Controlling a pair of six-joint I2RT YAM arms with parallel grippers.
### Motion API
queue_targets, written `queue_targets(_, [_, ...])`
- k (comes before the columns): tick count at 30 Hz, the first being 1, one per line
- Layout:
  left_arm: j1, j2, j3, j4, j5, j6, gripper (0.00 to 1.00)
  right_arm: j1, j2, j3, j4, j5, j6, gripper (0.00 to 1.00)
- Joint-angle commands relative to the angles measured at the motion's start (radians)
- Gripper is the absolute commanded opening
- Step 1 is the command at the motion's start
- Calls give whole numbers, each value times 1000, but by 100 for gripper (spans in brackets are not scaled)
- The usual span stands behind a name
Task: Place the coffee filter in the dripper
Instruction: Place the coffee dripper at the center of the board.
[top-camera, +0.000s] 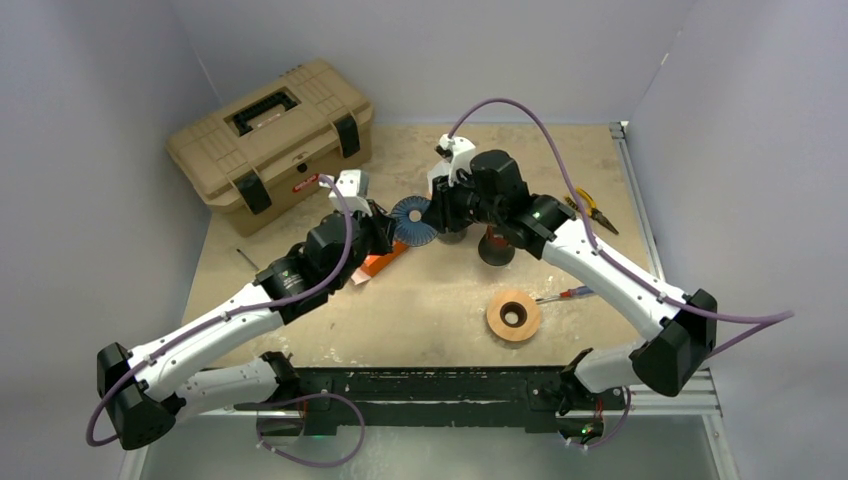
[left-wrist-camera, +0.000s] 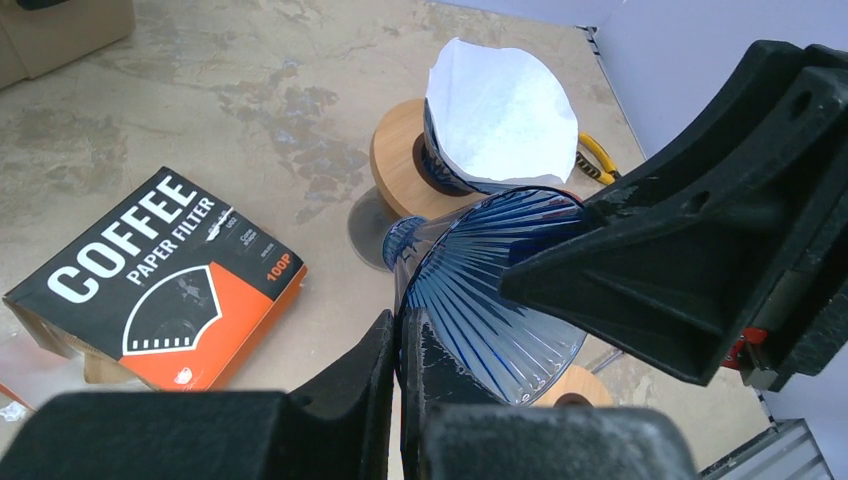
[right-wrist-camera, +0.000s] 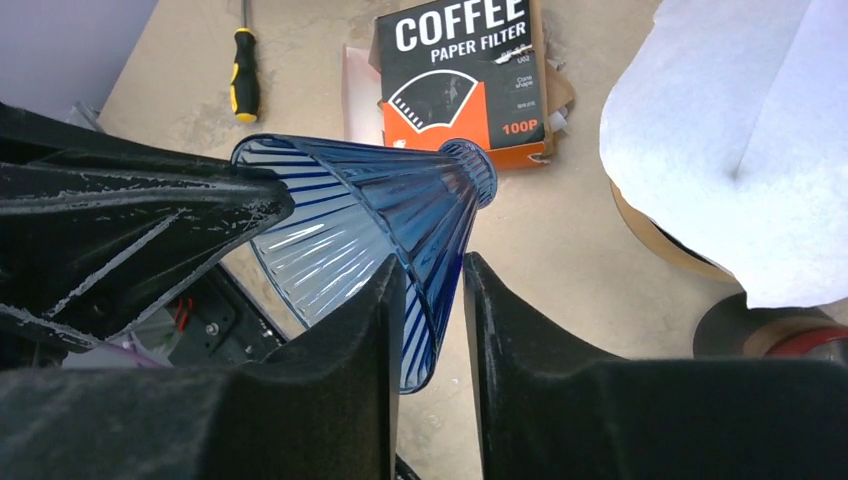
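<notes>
The blue ribbed glass dripper hangs on its side above the table between both arms. My left gripper is shut on the dripper at its rim wall. My right gripper straddles the opposite rim of the dripper: its left finger lies against the glass, and a narrow gap shows at the other finger. A white paper coffee filter stands opened in a dark blue cone on a wooden base behind the held dripper. The filter fills the right of the right wrist view.
A tan toolbox stands at the back left. The orange-and-black coffee filter box lies under the left arm, a yellow-handled screwdriver beside it. A wooden ring, a red screwdriver and yellow pliers lie on the right.
</notes>
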Motion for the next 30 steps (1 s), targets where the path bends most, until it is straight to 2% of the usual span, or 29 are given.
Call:
queue_targets(1, [3, -25, 53, 44, 22, -5, 0, 1, -7, 48, 13, 43, 18, 25])
queue_targets(4, [3, -27, 49, 43, 22, -3, 0, 1, -4, 51, 6, 48, 18, 9])
queue_targets(6, [4, -26, 46, 47, 22, 0, 7, 0, -5, 50, 4, 55, 18, 0])
queue_targets(13, [4, -23, 39, 66, 48, 19, 45, 0, -4, 46, -8, 71, 19, 0])
queue_targets(18, [4, -41, 4, 112, 51, 11, 66, 1, -1, 54, -30, 82, 18, 0])
queue_targets(24, [3, -59, -19, 150, 66, 5, 72, -1, -13, 38, -40, 44, 21, 0])
queue_targets(27, [4, -88, -39, 193, 59, 15, 88, 0, -17, 38, -50, 34, 26, 0])
queue_targets(30, [4, -136, -85, 239, 37, 19, 91, -2, -26, 43, -70, 42, 23, 0])
